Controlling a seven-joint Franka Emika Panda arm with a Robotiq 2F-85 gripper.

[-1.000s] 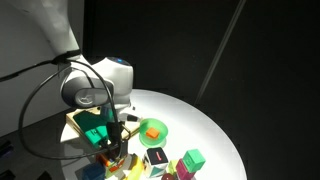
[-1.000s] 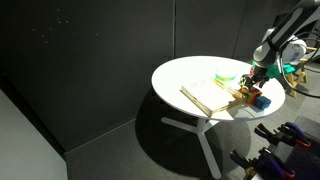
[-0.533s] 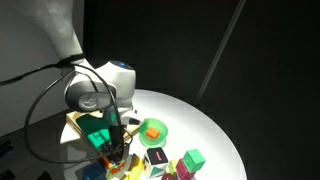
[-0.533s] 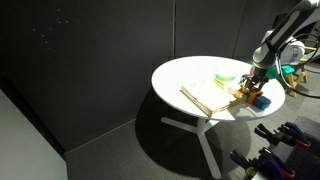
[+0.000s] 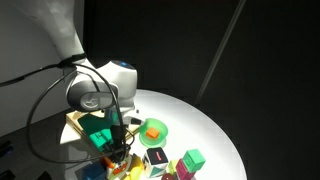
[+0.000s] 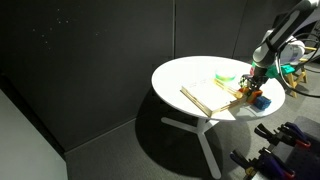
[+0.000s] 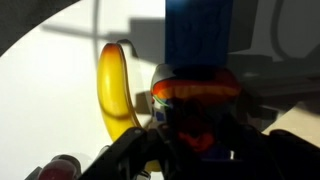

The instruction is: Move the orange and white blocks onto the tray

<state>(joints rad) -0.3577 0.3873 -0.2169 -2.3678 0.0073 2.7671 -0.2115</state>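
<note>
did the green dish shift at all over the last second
No. The green dish keeps the same place on the white table, no nearer to its rim in either exterior view.

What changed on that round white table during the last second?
The robot's black gripper sank slightly toward the small multicoloured block, which now sits between its jaws. Whether the block is gripped yet is unclear. The shallow light wooden tray and the round green dish stayed put.

At the table's 9 o'clock, lying flat: shallow rectangular light wooden tray (image 5: 73, 121) with raised rim. At 7 o'clock, upright: white-faced, dark-sided cube (image 5: 157, 158). Between them, partly hidden: multicoloured cube (image 7: 195, 90).
</note>
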